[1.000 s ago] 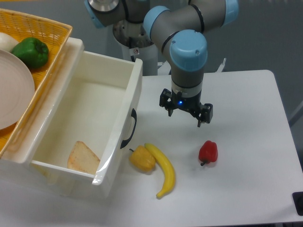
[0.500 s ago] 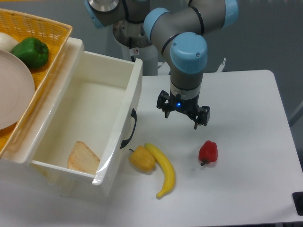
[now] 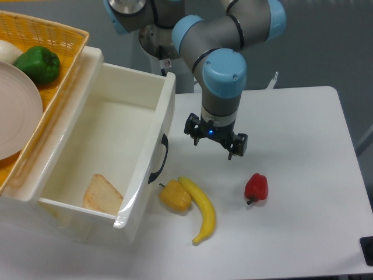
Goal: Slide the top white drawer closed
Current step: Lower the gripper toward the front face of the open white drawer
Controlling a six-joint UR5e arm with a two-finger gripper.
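Top white drawer (image 3: pixel 111 157) stands pulled fully out at tabletop's left edge. Gripper (image 3: pixel 215 142), fingers apart, empty, near its front. Black handle (image 3: pixel 158 158) could be snagged; drawer skewed by off-centre push.

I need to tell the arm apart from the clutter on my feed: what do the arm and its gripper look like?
The arm is built of grey tubular segments with light-blue caps at the joints. The wrist is a grey cylinder under a rounded blue cap. Below it sits a small black two-finger gripper with a tiny blue light glowing on its body. No loose cables or readable markings show.
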